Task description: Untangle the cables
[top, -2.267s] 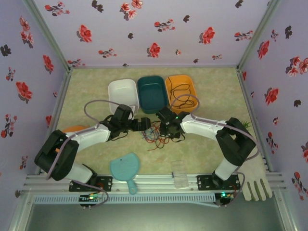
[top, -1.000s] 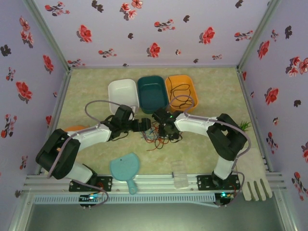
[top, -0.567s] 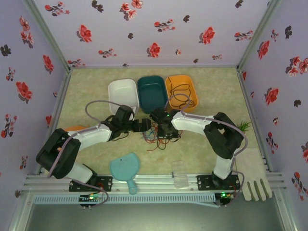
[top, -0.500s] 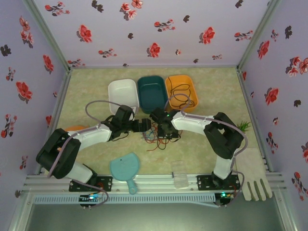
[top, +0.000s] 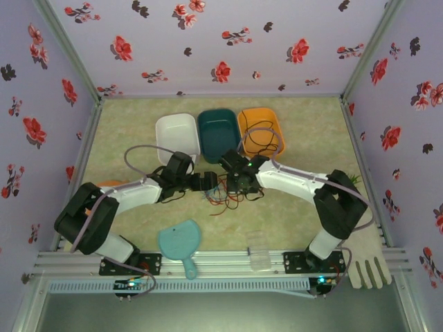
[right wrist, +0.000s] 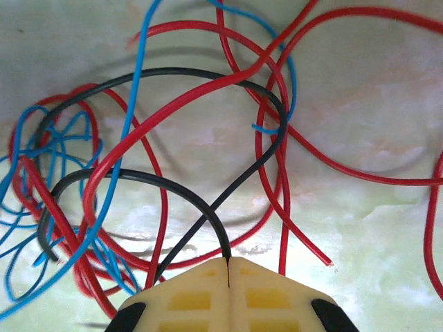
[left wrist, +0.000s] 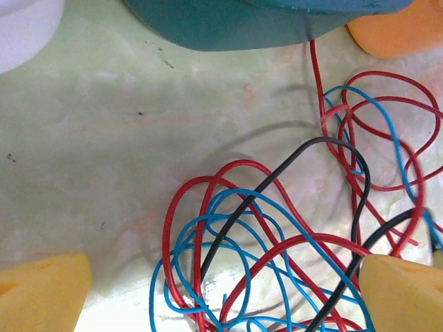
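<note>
On the left of the tabletop point(top: 138, 117), the left gripper point(top: 210, 182) is hanging low at the left edge of the cables point(top: 220, 195). In its wrist view the two yellow fingers point(left wrist: 41, 290) are standing wide apart and gripping nothing, and red, blue and black loops are lying on the tabletop between them. Nearer the arm bases, a teal paddle point(top: 178, 242) is lying flat.

Along the far side three bins are sitting in a row, side against side: a white bin point(top: 177, 135), a teal bin point(top: 219, 133) and an orange bin point(top: 260, 128). A loose cable point(top: 257, 144), black, is lying in the orange bin and draping over its far rim.

The cables are lying in one tangle at the middle of the tabletop, just in front of the teal bin and between the two grippers.

The right gripper point(top: 234, 185) is sitting on the tangle's right side. In its wrist view its fingers are pressing flat together, and they are pinching the black cable point(right wrist: 211, 211), which is running out of the seam between them and looping over the red and blue strands.

A clear box point(top: 259, 259) is resting at the near edge, and a white pronged piece point(top: 367, 266) is lying at the far right.
</note>
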### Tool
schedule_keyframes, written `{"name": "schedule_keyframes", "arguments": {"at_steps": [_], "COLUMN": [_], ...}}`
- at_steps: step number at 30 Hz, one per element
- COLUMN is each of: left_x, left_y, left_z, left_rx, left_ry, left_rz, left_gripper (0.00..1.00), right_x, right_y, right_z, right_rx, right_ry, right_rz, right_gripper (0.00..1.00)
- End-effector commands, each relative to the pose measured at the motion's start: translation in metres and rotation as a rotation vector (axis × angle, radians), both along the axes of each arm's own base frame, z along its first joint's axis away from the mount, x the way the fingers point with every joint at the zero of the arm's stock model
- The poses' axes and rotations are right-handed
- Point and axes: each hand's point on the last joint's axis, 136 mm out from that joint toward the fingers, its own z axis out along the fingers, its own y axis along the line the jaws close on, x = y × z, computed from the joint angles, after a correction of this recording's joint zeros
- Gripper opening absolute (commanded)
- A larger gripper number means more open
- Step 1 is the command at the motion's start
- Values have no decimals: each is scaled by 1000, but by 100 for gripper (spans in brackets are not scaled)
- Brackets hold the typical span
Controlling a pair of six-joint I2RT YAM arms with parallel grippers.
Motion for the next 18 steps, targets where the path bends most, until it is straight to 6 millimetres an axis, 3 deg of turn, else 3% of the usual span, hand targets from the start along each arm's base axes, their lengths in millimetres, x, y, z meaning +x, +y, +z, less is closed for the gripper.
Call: {"name": "schedule_keyframes", "arguments": {"at_steps": [1, 8, 12, 18], "left_x": [1, 0, 0, 2], "left_y": [-7, -8, -11, -11], "left_z": [4, -4, -3, -3], "left_rx": [-3, 13, 8, 5], "left_ry": [-10, 2, -1, -4], "left_rz": [-17, -27, -35, -32], "left_gripper": [100, 86, 73, 50], "right_x": [5, 14, 16, 15], "right_y": [-4, 4, 7, 3], "right_z": [22, 63, 86, 98], "right_rx": [-3, 68, 85, 108], "right_ry": [-84, -258, -338, -395], "right_rz": [32, 138, 190, 203], "right_gripper": [0, 0, 0, 0]}}
